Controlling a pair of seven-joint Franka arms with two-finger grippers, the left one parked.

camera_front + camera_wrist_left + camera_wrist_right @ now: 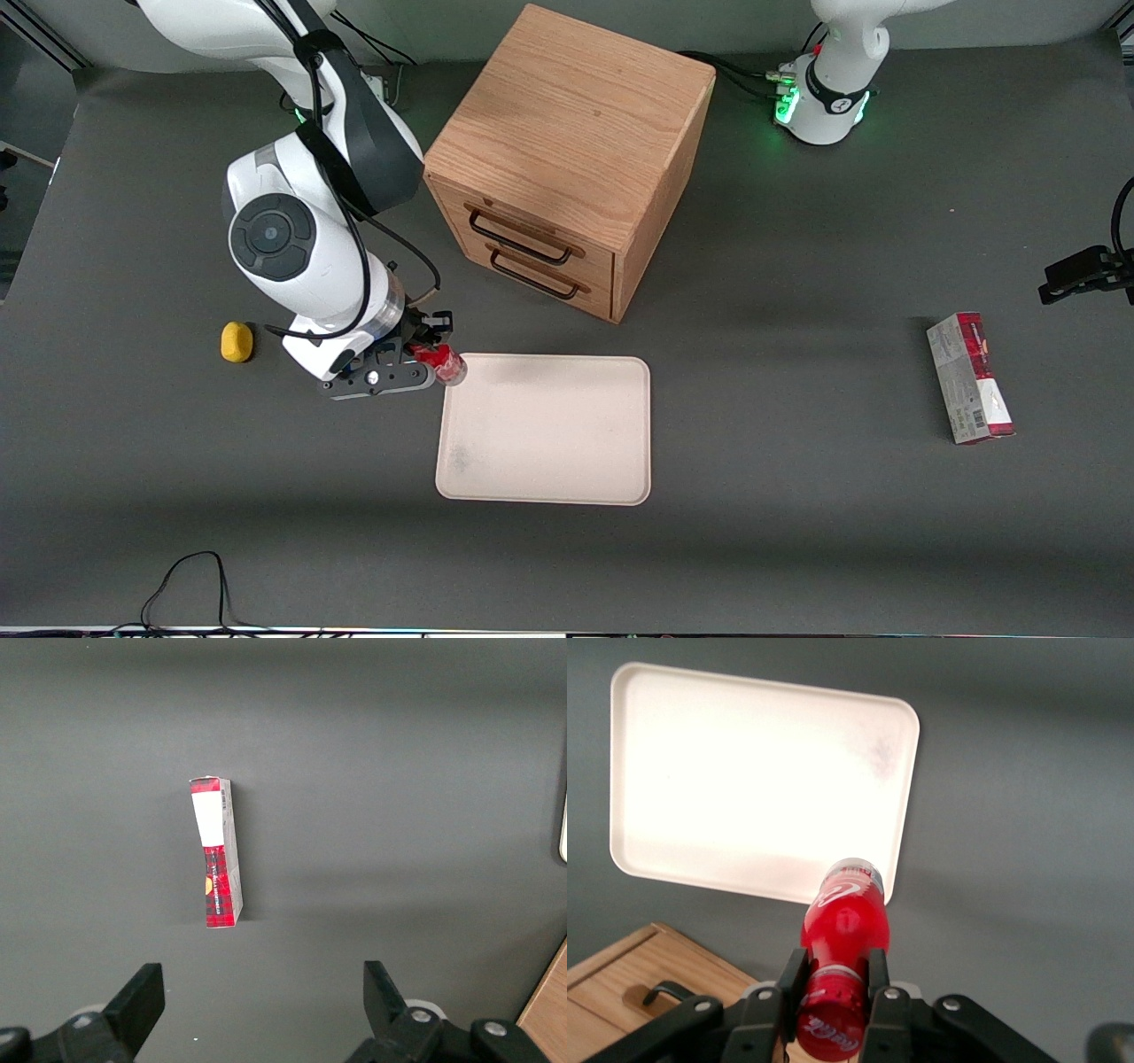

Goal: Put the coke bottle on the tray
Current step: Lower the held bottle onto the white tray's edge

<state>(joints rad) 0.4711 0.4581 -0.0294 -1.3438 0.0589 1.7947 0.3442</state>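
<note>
My right gripper is shut on the coke bottle, a small red bottle with white script. It hangs off the table at the tray's corner nearest the cabinet, toward the working arm's end. In the right wrist view the two black fingers clamp the bottle's neck just below the red cap, and the coke bottle points down toward the tray's edge. The tray is flat, cream-beige and rectangular, with a faint grey smudge; the tray lies bare.
A wooden drawer cabinet with two dark handles stands farther from the front camera than the tray. A yellow object lies beside the working arm. A red-and-grey carton box lies toward the parked arm's end; the carton box shows there too.
</note>
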